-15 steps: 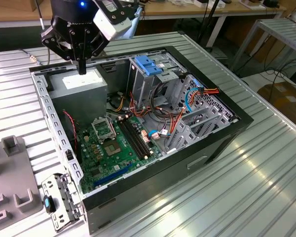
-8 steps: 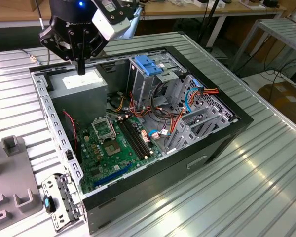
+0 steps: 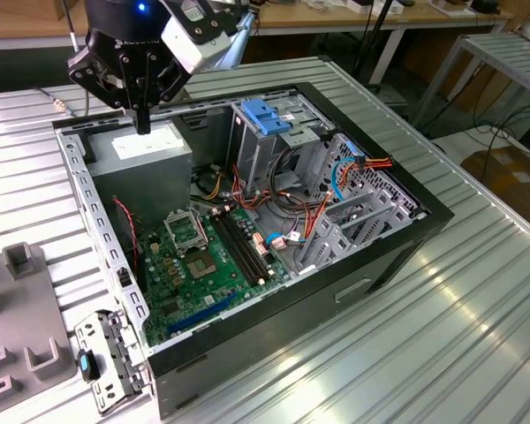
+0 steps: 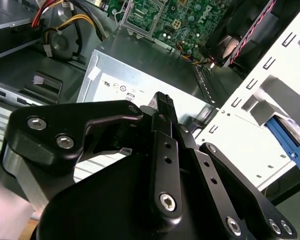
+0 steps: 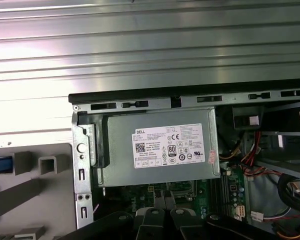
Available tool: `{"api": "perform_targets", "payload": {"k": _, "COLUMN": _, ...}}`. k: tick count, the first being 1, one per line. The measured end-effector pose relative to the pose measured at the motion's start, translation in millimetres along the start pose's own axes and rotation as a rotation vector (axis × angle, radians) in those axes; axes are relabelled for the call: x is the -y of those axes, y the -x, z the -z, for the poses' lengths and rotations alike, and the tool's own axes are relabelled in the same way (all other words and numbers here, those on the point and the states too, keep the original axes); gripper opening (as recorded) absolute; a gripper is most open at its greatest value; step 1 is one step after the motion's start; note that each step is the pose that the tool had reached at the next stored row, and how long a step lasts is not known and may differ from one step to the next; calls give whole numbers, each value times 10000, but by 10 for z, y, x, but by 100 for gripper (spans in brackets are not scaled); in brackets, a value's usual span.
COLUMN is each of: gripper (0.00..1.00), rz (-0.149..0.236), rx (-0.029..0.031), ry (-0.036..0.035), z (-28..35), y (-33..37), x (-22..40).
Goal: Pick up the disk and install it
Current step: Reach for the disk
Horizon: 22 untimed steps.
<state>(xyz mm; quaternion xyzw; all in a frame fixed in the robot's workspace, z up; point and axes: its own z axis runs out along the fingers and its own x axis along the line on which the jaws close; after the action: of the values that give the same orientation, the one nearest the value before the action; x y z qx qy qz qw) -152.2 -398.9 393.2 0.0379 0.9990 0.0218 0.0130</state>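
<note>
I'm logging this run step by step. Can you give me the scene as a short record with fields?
pincer: shut, empty, poised over the power-supply box
computer case: open, lying on the ribbed table
motherboard: exposed on the case floor
light-blue latch plate: on top of the drive cage
disk: not in the pincer

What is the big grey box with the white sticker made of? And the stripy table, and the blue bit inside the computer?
The grey box looks like sheet metal: dull, flat sides and folded edges. The stripy table seems to be bare metal, maybe aluminium, because its ridges gleam in the light. The blue bit is probably plastic: bright, even colour and a smooth moulded shape.
</note>
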Motion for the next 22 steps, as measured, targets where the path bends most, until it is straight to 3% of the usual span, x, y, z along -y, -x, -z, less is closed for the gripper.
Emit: {"api": "perform_targets", "payload": {"k": 22, "gripper": 11, "rz": 0, "rx": -2, "ry": 0, "z": 1, "y": -68, "x": 5}}
